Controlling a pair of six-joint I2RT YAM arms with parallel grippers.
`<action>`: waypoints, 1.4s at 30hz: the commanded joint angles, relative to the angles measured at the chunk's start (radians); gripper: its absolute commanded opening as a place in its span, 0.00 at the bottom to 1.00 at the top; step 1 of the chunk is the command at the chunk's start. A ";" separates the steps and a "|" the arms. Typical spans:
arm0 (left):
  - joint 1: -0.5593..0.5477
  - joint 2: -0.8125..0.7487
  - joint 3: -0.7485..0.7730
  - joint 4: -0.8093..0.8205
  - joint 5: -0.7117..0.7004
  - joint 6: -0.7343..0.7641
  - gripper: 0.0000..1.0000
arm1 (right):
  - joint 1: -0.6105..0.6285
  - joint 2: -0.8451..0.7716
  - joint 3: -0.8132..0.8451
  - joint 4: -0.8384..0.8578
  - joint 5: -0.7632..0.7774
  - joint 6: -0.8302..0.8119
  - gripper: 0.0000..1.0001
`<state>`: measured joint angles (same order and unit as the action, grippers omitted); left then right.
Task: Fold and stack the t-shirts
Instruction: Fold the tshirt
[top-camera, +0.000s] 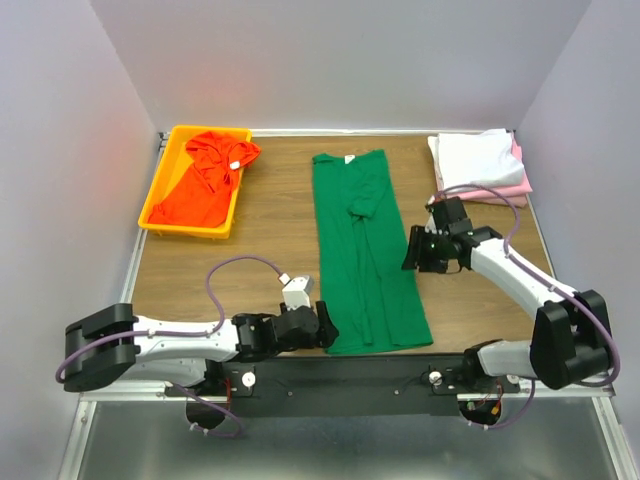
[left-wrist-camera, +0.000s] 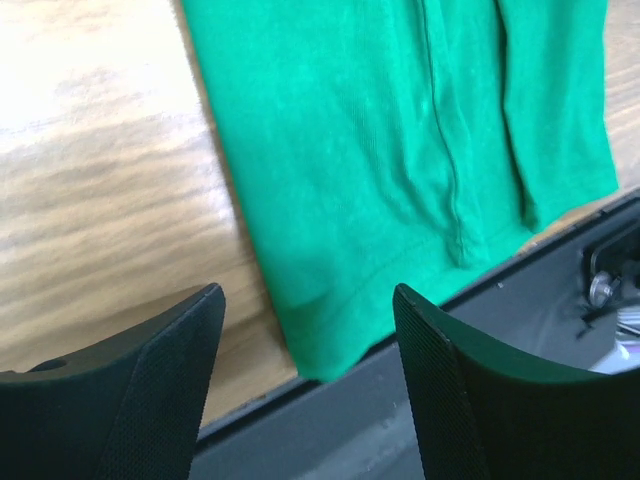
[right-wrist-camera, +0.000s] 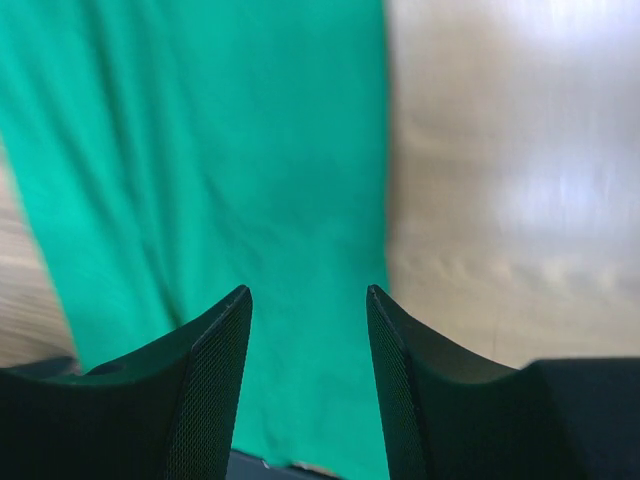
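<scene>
My left claw (left-wrist-camera: 305, 305) stands wide with nothing between its fingers, low at the near left hem corner of the dark green t-shirt (top-camera: 365, 250). That shirt lies flat on the table (top-camera: 270, 220) as a long strip, collar at the far end and hem at the near edge. My right claw (right-wrist-camera: 306, 295) is partly spread and holds nothing, poised over the green shirt's right edge about halfway along it. Far left of the green shirt, the orange-red t-shirt (top-camera: 205, 180) lies crumpled in the yellow tray (top-camera: 175, 140). Far right of it, the folded white t-shirt (top-camera: 475, 158) sits on the pink t-shirt (top-camera: 510, 188).
</scene>
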<state>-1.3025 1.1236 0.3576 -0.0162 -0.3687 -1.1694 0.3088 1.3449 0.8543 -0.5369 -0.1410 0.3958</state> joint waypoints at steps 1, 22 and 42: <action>0.005 -0.067 -0.031 -0.062 0.031 -0.050 0.74 | 0.012 -0.073 -0.095 -0.107 0.066 0.075 0.57; 0.008 0.027 -0.091 0.097 0.165 -0.078 0.45 | 0.105 -0.124 -0.095 -0.236 0.116 0.170 0.57; 0.020 -0.277 -0.190 -0.096 0.040 -0.225 0.00 | 0.228 -0.127 -0.138 -0.232 0.115 0.258 0.57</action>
<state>-1.2888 0.9195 0.2115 -0.0330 -0.2691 -1.3502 0.5076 1.2377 0.7429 -0.7555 -0.0406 0.6033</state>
